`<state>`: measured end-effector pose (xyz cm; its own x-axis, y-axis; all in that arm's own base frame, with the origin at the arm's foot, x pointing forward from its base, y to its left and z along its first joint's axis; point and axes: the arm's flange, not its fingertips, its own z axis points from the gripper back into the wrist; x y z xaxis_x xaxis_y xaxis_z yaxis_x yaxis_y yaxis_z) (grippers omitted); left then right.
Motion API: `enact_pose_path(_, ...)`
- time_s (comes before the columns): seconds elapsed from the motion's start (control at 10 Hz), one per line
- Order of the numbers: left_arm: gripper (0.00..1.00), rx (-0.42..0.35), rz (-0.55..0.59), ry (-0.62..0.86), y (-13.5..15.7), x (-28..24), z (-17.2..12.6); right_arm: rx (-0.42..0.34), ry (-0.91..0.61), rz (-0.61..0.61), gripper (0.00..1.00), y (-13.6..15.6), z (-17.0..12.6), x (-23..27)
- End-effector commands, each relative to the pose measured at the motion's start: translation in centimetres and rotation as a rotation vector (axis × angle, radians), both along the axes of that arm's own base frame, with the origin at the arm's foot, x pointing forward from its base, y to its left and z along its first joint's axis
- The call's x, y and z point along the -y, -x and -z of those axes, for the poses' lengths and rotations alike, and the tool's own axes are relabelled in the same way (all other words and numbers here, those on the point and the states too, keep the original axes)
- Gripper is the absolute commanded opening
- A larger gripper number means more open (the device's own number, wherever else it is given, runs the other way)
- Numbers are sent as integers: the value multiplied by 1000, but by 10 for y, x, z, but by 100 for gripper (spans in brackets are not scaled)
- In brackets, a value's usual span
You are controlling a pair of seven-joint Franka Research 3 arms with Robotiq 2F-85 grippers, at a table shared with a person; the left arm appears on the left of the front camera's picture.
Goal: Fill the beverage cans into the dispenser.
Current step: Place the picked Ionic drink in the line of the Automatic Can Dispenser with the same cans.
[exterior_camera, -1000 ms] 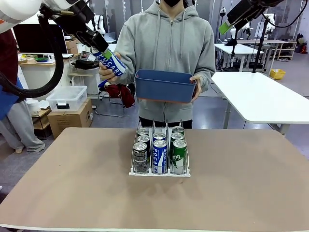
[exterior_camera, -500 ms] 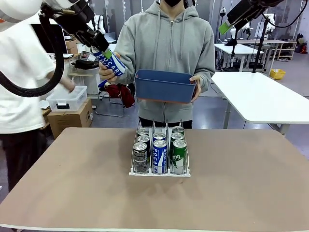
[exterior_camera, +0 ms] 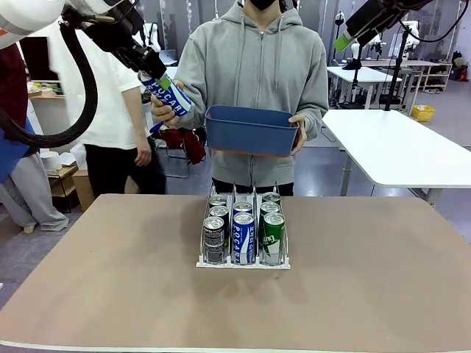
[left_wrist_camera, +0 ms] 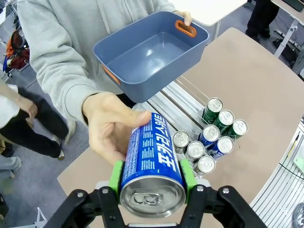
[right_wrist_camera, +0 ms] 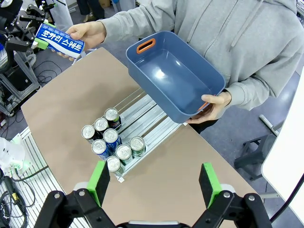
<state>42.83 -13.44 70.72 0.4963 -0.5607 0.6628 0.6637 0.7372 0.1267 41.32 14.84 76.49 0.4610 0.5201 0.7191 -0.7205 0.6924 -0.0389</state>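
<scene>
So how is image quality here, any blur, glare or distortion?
Front view: sharp, evenly lit, soft shadow beside the dispenser. Left wrist view: wide-angle bulge, blue-and-white can looms large, glare on the blue bin floor. Right wrist view: curved table edges, crisp.

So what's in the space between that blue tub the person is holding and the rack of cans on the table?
Nothing: in the front view, only open air and the person's grey hoodie behind separate the blue tub from the rack.

The dispenser (exterior_camera: 243, 259) is packed at its front end by eight cans (exterior_camera: 243, 237), its rear lanes are left bare, and the approach above is overhung by the held blue bin (exterior_camera: 252, 131).
</scene>
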Motion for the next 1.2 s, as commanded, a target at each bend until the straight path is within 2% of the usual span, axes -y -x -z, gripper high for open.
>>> enact_pose_path(0.0, 0, 9, 7, -6, 0, -3, -1, -3, 2, -1, 100, 3, 3, 1)
enact_pose_path(1.1, 0, 9, 7, -6, 0, -3, -1, -3, 2, -1, 100, 3, 3, 1)
